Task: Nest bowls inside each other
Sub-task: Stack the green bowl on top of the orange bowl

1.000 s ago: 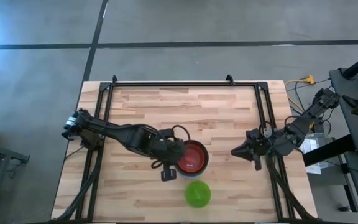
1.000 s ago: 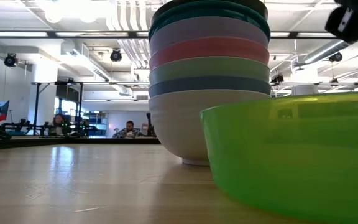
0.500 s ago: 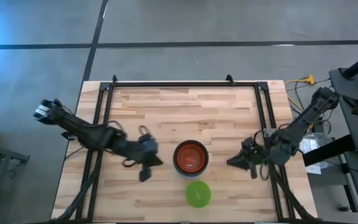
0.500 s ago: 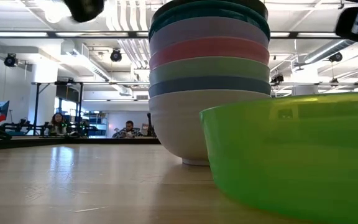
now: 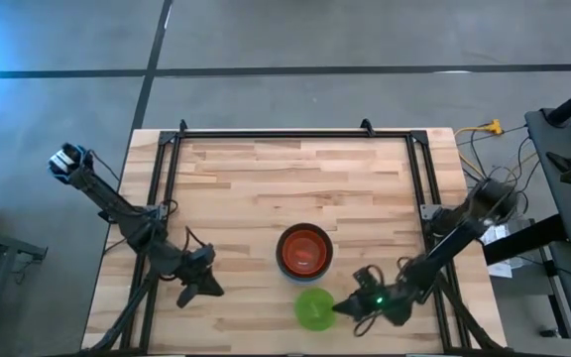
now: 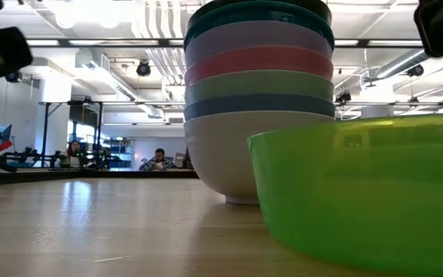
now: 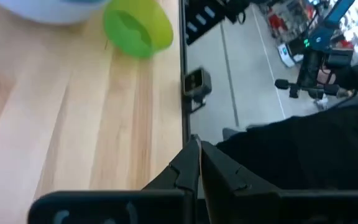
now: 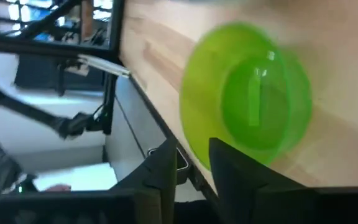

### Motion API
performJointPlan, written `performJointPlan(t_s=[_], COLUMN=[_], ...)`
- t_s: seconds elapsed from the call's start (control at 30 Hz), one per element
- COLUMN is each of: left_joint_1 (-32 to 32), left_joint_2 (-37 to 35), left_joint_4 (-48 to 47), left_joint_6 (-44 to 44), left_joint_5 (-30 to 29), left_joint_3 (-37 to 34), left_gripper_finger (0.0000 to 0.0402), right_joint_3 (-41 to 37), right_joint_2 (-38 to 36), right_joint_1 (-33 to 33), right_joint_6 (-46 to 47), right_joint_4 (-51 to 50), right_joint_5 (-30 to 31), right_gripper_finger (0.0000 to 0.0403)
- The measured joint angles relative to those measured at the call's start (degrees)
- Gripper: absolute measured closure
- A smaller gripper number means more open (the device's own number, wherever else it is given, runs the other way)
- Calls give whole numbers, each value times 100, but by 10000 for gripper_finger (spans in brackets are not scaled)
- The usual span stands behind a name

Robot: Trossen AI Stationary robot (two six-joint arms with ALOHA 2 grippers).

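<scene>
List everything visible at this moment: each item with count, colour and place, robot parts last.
Stack of nested bowls: one stack; red inside on top seen from above; from the side teal, lavender, pink, pale green, blue, white at the base; middle of the table.
Bright green bowl: one, upright, alone, near the table's front edge, apart from the stack.
Wooden table: one, light wood, with a black frame along its edges.
People: two or more, far off in the room behind, low view; details too small.
Left gripper: jaws shut, empty, over the table's front left part.
Right gripper: jaws slightly apart, just beside the bright green bowl, not gripping it.
</scene>
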Motion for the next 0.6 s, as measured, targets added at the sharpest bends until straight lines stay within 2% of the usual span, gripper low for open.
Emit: performJointPlan(t_s=[0.13,0.27,0.4,0.5,0.6], left_joint_1=[-91,-91,-93,-93,-93], left_joint_2=[-14,-14,-14,-14,-14], left_joint_4=[14,14,28,9,5], left_joint_6=[4,127,357,470,505], left_joint_5=[21,183,323,388,462], left_joint_3=[-92,-110,-92,-109,-121], left_gripper_finger=[402,402,402,402,402], right_joint_3=[654,1356,2115,2708,3114], right_joint_2=[596,694,614,556,589], right_joint_1=[0,-1,-5,-5,-50], right_joint_6=[486,513,743,1381,1754], right_joint_4=[-596,-1851,-3802,-5650,-6838], right_joint_5=[-2,10,11,-56,-240], right_gripper_finger=[281,252,240,239,239])
